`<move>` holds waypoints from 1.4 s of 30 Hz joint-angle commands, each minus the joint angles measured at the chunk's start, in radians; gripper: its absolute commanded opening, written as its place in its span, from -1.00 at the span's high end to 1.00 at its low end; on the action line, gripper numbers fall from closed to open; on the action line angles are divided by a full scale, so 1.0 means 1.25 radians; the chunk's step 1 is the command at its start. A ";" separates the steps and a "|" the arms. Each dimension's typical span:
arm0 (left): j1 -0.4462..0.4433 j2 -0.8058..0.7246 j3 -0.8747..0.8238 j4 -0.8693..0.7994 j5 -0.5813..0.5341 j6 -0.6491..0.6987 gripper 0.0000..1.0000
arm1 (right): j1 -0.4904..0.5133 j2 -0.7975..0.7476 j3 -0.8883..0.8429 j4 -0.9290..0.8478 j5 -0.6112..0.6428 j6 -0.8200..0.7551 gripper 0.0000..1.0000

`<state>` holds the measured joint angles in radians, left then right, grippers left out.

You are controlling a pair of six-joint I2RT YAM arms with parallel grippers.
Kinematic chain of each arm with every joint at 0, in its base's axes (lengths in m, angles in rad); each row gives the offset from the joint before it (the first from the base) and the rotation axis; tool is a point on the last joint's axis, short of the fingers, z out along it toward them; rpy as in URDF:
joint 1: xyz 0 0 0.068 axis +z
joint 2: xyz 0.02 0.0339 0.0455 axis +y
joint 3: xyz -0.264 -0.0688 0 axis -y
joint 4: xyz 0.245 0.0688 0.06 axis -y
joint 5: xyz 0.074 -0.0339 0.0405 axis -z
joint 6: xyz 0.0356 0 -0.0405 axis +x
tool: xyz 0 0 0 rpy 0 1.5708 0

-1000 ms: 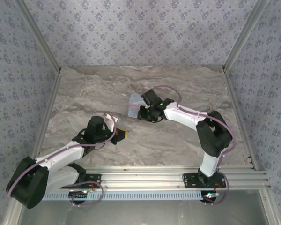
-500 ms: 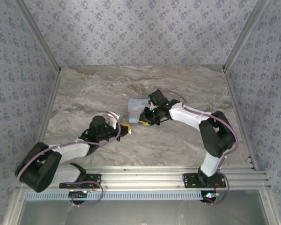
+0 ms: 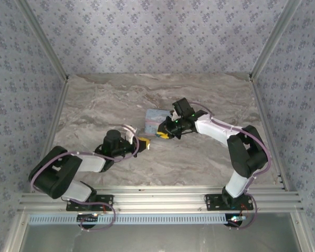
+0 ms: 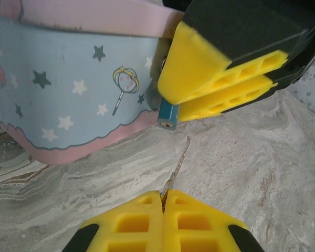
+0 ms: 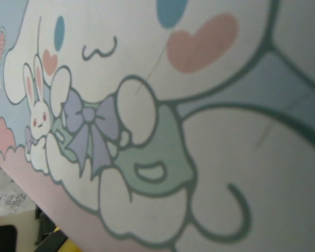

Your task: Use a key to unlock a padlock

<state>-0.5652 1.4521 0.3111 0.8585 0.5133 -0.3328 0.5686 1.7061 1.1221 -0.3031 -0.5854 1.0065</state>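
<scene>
Key (image 4: 179, 160), thin serrated metal, between ribbed yellow fingers (image 4: 131, 223).

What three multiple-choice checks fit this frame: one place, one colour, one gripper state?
1. Where is the padlock?
A) lying loose, ungripped
B) pinched by the right gripper, beside the tin
C) stacked on top of that tin

2. What colour are the gripper fingers?
A) yellow
B) red
C) white

3. What is the left gripper doing?
A) wide open
B) shut on the key
C) shut on the tin

1 B: its blue body pokes out between those fingers.
2 A: both pairs show yellow.
3 B: the blade sticks out of closed tips.
</scene>
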 commanded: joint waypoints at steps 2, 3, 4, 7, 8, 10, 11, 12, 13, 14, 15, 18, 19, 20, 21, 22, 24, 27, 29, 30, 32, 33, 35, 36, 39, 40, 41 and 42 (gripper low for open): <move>-0.008 0.035 0.033 0.069 0.034 0.008 1.00 | -0.008 -0.035 -0.007 0.004 -0.042 0.029 1.00; -0.010 0.041 0.037 0.072 0.034 0.009 1.00 | -0.009 -0.035 -0.007 0.005 -0.042 0.031 1.00; -0.012 0.048 0.042 0.076 0.034 0.009 1.00 | -0.010 -0.036 -0.007 0.005 -0.042 0.032 1.00; -0.015 0.063 0.053 0.086 0.035 0.002 1.00 | -0.010 -0.037 -0.006 0.005 -0.042 0.036 1.00; -0.016 0.067 0.055 0.096 0.037 -0.001 1.00 | -0.010 -0.038 -0.005 0.004 -0.041 0.037 1.00; -0.017 0.074 0.059 0.106 0.034 -0.008 1.00 | -0.010 -0.037 -0.007 0.007 -0.041 0.040 1.00; -0.017 0.077 0.062 0.108 0.033 -0.010 1.00 | -0.010 -0.037 -0.007 0.006 -0.041 0.040 1.00; -0.018 0.081 0.064 0.110 0.031 -0.011 1.00 | -0.011 -0.037 -0.007 0.006 -0.041 0.040 1.00; -0.019 0.086 0.067 0.114 0.029 -0.013 1.00 | -0.011 -0.037 -0.007 0.006 -0.041 0.040 1.00; -0.019 0.091 0.070 0.117 0.027 -0.017 1.00 | -0.010 -0.038 -0.007 0.006 -0.041 0.042 1.00; -0.019 0.096 0.073 0.121 0.025 -0.019 1.00 | -0.009 -0.037 -0.007 0.007 -0.041 0.042 1.00; -0.019 0.112 0.078 0.135 0.024 -0.027 1.00 | -0.009 -0.038 -0.008 0.009 -0.041 0.043 1.00; -0.020 0.119 0.078 0.139 0.024 -0.029 1.00 | -0.010 -0.040 -0.008 0.011 -0.041 0.044 1.00; -0.020 0.124 0.078 0.145 0.024 -0.032 1.00 | -0.012 -0.040 -0.009 0.013 -0.039 0.046 1.00; -0.019 0.127 0.076 0.149 0.024 -0.033 1.00 | -0.011 -0.041 -0.010 0.015 -0.036 0.047 1.00; -0.019 0.130 0.074 0.155 0.024 -0.033 1.00 | -0.012 -0.043 -0.012 0.016 -0.034 0.047 1.00; -0.021 0.133 0.068 0.160 0.024 -0.033 1.00 | -0.014 -0.045 -0.015 0.017 -0.028 0.048 1.00; -0.020 0.130 0.054 0.164 0.017 -0.034 1.00 | -0.018 -0.052 -0.023 0.023 -0.021 0.051 1.00; -0.021 0.128 0.044 0.168 0.012 -0.033 1.00 | -0.019 -0.055 -0.027 0.026 -0.019 0.052 1.00; -0.021 0.127 0.041 0.169 0.010 -0.034 1.00 | -0.020 -0.057 -0.029 0.028 -0.018 0.053 1.00; -0.021 0.128 0.037 0.177 0.008 -0.037 1.00 | -0.020 -0.059 -0.030 0.030 -0.019 0.055 1.00; -0.022 0.129 0.038 0.180 0.008 -0.040 1.00 | -0.020 -0.059 -0.030 0.032 -0.020 0.055 1.00; -0.021 0.131 0.043 0.181 0.008 -0.044 1.00 | -0.020 -0.060 -0.032 0.034 -0.021 0.056 1.00; -0.021 0.131 0.045 0.180 0.008 -0.045 1.00 | -0.020 -0.060 -0.032 0.036 -0.021 0.057 1.00; -0.020 0.133 0.053 0.178 0.009 -0.045 1.00 | -0.020 -0.060 -0.036 0.042 -0.022 0.060 1.00; -0.021 0.134 0.056 0.176 0.010 -0.045 1.00 | -0.020 -0.060 -0.036 0.045 -0.024 0.061 1.00; -0.022 0.135 0.059 0.174 0.010 -0.046 1.00 | -0.020 -0.062 -0.037 0.045 -0.023 0.062 1.00; -0.023 0.137 0.061 0.170 0.009 -0.045 1.00 | -0.019 -0.062 -0.038 0.046 -0.024 0.062 1.00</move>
<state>-0.5858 1.6123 0.3683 1.0439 0.5266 -0.3836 0.5491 1.6657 1.0840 -0.2695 -0.5991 1.0672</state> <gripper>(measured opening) 0.054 0.181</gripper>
